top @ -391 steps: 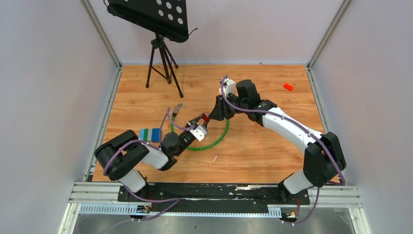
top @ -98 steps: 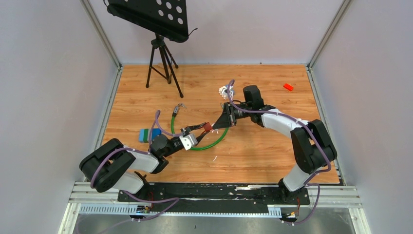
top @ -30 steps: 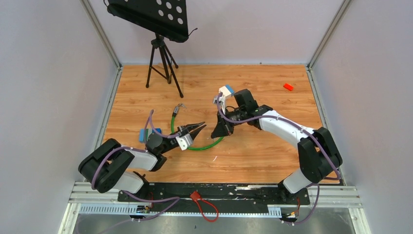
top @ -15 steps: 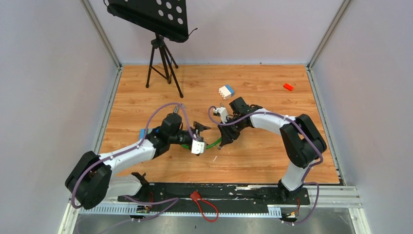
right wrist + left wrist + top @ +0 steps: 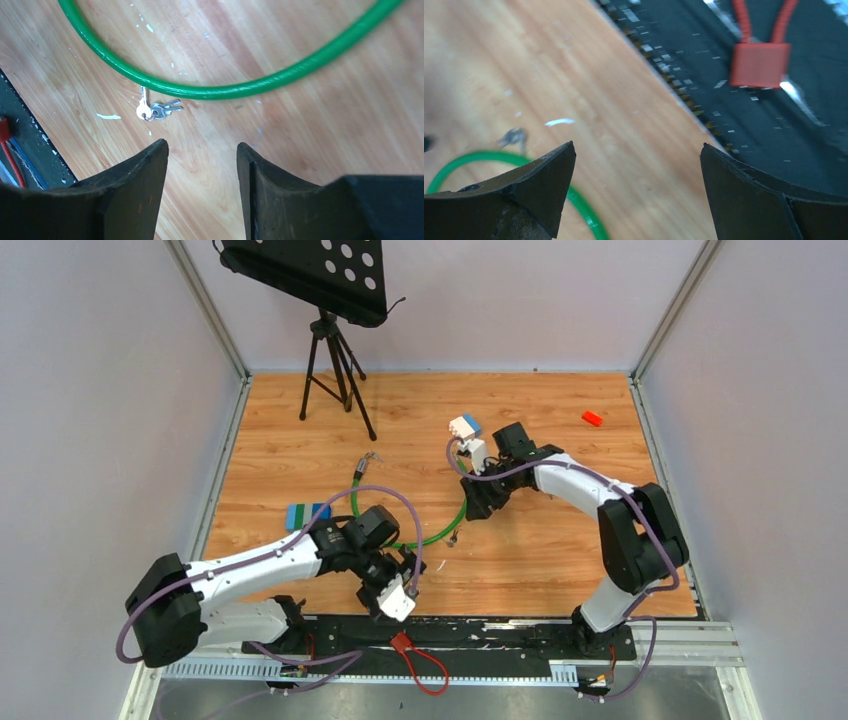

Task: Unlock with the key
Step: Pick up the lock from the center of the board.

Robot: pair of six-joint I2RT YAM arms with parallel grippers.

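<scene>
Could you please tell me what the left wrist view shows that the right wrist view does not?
Only the left wrist view: the red padlock's body in full, on the black rail, framed by the open left fingers. Only the right wrist view: the open right fingers, and the keys in sharp focus; of the padlock, at most a red sliver at its left edge. Both: the green cable, the keys, the rail, the wooden table and a white scrap.
</scene>
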